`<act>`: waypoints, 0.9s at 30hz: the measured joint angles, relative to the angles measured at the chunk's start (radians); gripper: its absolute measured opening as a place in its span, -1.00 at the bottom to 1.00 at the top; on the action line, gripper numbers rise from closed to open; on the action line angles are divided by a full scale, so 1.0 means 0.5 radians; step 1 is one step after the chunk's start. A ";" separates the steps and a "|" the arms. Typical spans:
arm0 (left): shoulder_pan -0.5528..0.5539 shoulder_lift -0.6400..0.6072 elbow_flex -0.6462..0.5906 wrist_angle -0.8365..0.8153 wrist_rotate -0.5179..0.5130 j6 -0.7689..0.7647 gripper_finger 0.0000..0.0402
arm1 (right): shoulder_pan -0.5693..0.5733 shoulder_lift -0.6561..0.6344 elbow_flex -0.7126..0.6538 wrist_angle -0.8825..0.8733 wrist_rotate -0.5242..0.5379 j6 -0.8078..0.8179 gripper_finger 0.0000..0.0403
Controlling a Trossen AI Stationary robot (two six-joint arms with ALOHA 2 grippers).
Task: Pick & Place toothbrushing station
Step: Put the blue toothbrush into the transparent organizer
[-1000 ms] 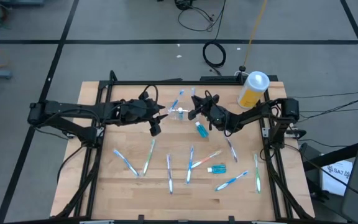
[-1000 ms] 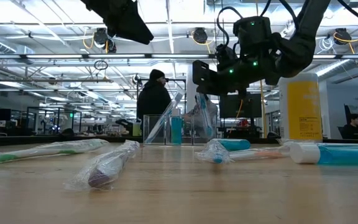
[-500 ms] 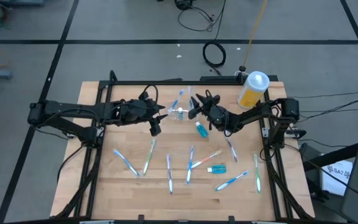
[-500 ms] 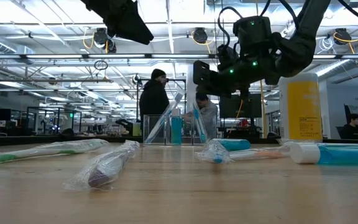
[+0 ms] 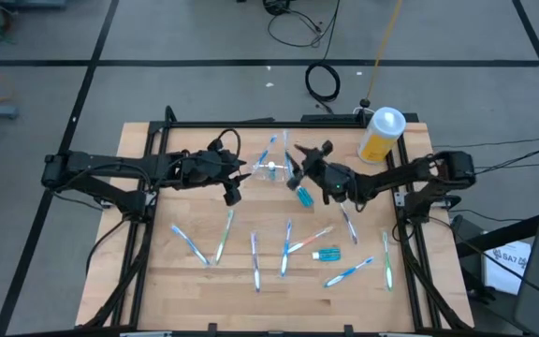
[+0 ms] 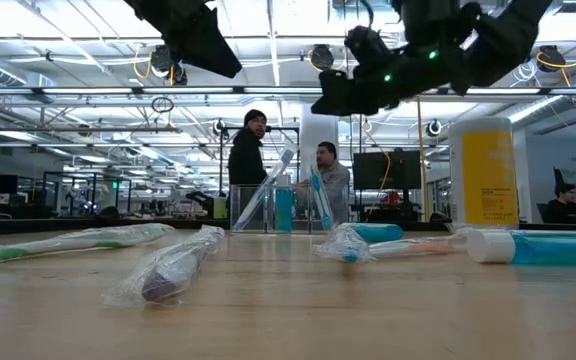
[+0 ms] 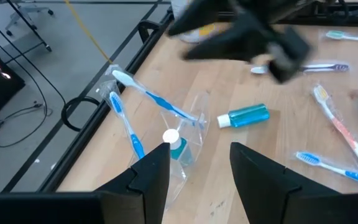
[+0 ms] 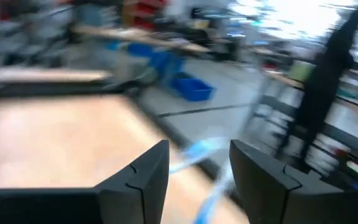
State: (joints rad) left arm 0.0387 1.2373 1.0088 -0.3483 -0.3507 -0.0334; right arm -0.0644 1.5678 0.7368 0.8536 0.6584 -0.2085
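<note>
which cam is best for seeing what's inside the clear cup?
Left wrist view: clear cup shows close, holding two toothbrushes and a small mouthwash bottle. Low view shows it side-on, far off. High view: tiny. Right wrist view: only a blurred toothbrush.

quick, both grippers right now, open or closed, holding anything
left gripper: open, empty, by the clear cup.
right gripper: open, empty, above the table.
</note>
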 joint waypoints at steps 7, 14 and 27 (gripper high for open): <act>0.000 0.000 0.000 -0.097 0.001 -0.094 -0.13 | 0.104 -0.279 0.000 -0.506 -0.431 0.278 -0.18; -0.023 0.025 -0.002 -0.628 0.017 -0.610 -0.13 | 0.111 -0.450 0.000 -1.113 -0.489 0.584 -0.18; -0.345 0.348 -0.005 -1.123 0.183 -1.697 -0.13 | 0.110 -0.462 0.000 -1.283 -0.487 0.693 -0.18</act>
State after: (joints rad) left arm -0.1337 1.4112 1.0065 -0.9098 -0.2594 -0.8818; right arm -0.0093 1.3369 0.7368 0.2119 0.4149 0.1379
